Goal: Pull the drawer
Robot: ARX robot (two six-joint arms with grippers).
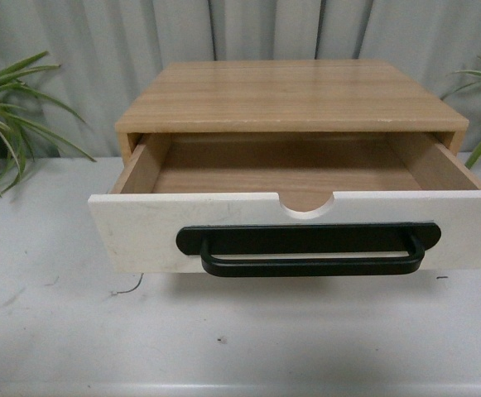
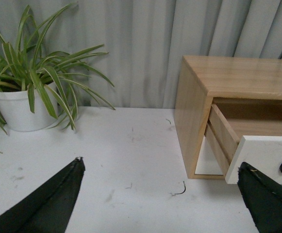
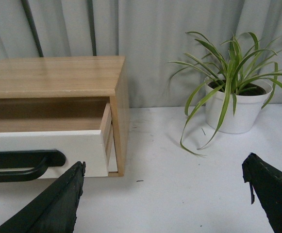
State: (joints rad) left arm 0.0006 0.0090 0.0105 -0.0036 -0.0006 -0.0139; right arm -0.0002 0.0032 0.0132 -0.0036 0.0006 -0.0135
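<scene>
The drawer (image 1: 141,227) stands pulled well out of its light wood cabinet (image 1: 290,95) on the white table. Its white front carries a long black bar handle (image 1: 310,263) and a half-round notch (image 1: 306,205) in the top edge, and the wooden inside is bare. Neither arm shows in the front view. My left gripper (image 2: 160,167) is open over the table left of the cabinet (image 2: 194,126), with the drawer's front corner (image 2: 262,155) by one finger. My right gripper (image 3: 162,167) is open right of the cabinet (image 3: 58,77), apart from the drawer (image 3: 48,145) and its handle (image 3: 19,165).
A spider plant in a white pot (image 2: 22,109) stands on the table at the back left, and another potted plant (image 3: 230,109) at the back right. Grey curtains (image 1: 83,50) hang behind. A small curled wire scrap (image 2: 179,189) lies on the table (image 1: 223,347) near the cabinet's left corner.
</scene>
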